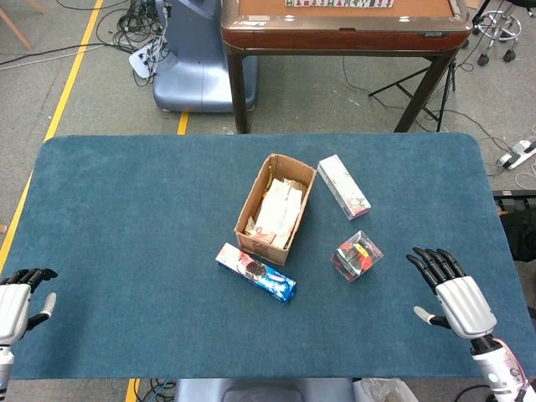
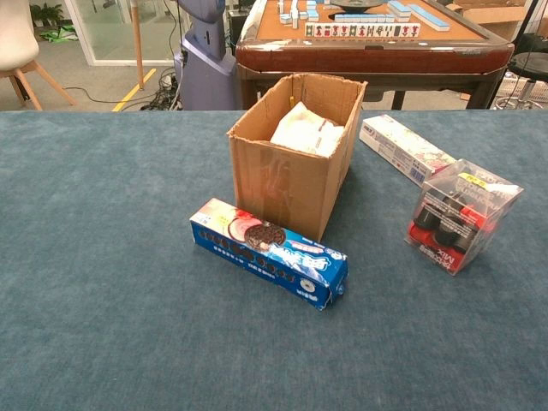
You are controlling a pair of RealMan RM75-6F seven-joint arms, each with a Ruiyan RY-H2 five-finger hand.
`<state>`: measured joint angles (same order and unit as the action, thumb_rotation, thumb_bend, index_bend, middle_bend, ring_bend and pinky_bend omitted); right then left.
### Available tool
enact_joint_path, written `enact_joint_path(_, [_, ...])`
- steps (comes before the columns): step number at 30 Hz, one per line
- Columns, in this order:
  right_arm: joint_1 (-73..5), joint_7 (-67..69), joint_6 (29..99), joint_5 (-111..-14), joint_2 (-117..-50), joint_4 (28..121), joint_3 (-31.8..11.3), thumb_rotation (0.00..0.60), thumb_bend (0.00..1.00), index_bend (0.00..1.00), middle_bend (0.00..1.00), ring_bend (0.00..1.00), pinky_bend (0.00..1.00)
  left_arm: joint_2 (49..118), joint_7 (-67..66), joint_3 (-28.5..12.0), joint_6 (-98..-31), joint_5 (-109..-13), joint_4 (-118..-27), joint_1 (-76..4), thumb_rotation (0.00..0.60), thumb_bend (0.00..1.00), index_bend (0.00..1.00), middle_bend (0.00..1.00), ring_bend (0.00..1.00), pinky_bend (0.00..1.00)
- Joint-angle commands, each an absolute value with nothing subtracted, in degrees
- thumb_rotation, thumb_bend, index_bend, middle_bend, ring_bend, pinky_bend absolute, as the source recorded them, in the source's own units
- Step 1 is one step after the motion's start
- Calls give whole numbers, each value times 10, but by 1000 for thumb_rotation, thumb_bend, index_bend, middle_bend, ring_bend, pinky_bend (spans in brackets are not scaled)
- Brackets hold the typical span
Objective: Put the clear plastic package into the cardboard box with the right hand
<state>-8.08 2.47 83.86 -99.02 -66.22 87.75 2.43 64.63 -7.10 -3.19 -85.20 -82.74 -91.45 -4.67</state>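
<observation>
Spreading wide across both views: blue table [image 1: 126, 209], carrying everything. Standing near the middle of the surface, slightly toward the far edge: cardboard box [image 1: 251, 219], open at the top, holding white packets [image 1: 279, 209] inside. Lying just beside the near end of the box, touching or almost touching it, cannot tell which: blue cookie pack [image 1: 255, 272], long and flat, turned at an angle. Lying to the right of the box, apart from it, nearer the far edge: white carton [image 1: 343, 186], also long and turned at an angle. Sitting right of the box and well apart from it, toward the near edge: clear plastic package [image 1: 358, 255], with red and black contents showing through, not touched by any hand. Hovering near the right near corner of the surface, a little apart from the package: right hand [image 1: 452, 293], fingers spread and straight, holding nothing. Showing at the left near corner: left hand [image 1: 18, 297], fingers apart, also holding nothing.
</observation>
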Motion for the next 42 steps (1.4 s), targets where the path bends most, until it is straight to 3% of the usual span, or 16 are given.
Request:
enact_joint_path(1, [-82,24,836,-991,-663,878,26,600,0,117,99,76,106,644,-74,-31,-854,-826,-918,-44,600,391,380,426,336,472])
enact_joint_path(3, [-84,23,832,-989,-664,880,26,600,0,137,108,76,106,643,-76,-31,-856,-826,-920,-43,600,390,366,429,337,472])
enact_joint_path(7, [-93,27,822,-991,-664,888,25,600,0,151,110,76,106,643,-70,-32,-863,-828,-920,-40,600,388,192,429,337,474])
enact_joint_path(11, [-101,10,819,-995,-667,891,20,600,0,151,110,76,106,643,-64,-33,-868,-827,-919,-37,600,388,131,429,338,475])
enact_joint_path(14, [-120,-28,798,-995,-662,911,8,600,0,151,108,71,106,642,-59,-35,-870,-823,-919,-35,600,387,124,430,338,477])
enact_joint_path(17, [-165,-120,713,-952,-632,980,-20,600,0,147,89,49,106,639,-54,-35,-865,-824,-920,-37,600,387,124,430,339,478])
enact_joint_path(22, [-210,-217,621,-865,-614,1044,-48,600,0,11,20,0,3,636,-53,-35,-866,-823,-922,-35,600,387,125,431,339,478])
enact_joint_path(26, [-246,-285,566,-786,-616,1074,-65,600,0,0,0,0,0,634,-54,-35,-867,-822,-926,-34,600,387,125,431,339,478])
enact_joint_path(34, [-312,-360,508,-647,-641,1080,-89,600,0,0,0,0,0,628,-48,-37,-871,-820,-931,-30,600,387,128,431,339,478])
enact_joint_path(42, [-376,-414,483,-539,-668,1070,-79,600,0,0,0,0,0,619,-37,-38,-874,-816,-938,-25,600,387,129,431,339,478])
